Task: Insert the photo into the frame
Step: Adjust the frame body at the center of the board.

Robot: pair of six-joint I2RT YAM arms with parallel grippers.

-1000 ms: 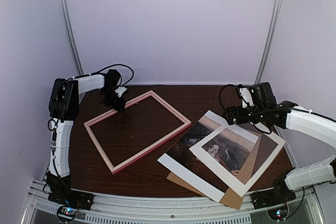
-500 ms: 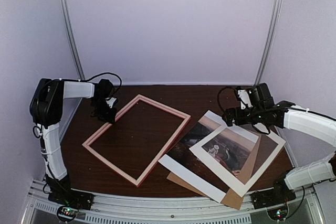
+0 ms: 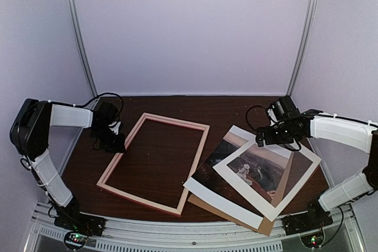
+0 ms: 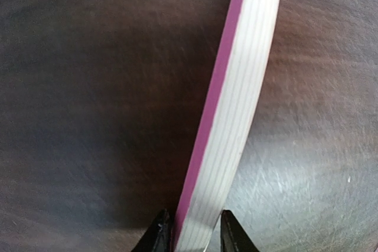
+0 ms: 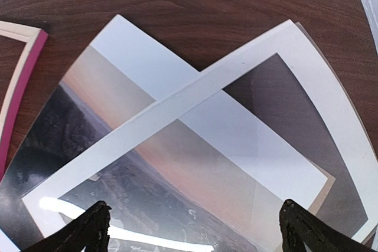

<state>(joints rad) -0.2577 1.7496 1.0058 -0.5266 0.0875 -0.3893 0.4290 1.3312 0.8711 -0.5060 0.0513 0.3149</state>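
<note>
Pink frame (image 3: 194, 166) lies flat on the dark wood table (image 3: 177, 105), its left rail pinched between the narrowed jaws of the left gripper (image 3: 113, 144). Just beside its right rail, outside it, the photo (image 3: 207, 175) lies partly under a white mat (image 5: 177, 117) and on a brown board (image 3: 260, 223). Right gripper (image 5: 198, 228) hovers over the mat, jaws wide, holding nothing.

Soft, even light overhead, left wrist view smeared above the glinting worktop (image 4: 313, 169), right wrist sharp, glare streaking the photo (image 5: 147, 163).
</note>
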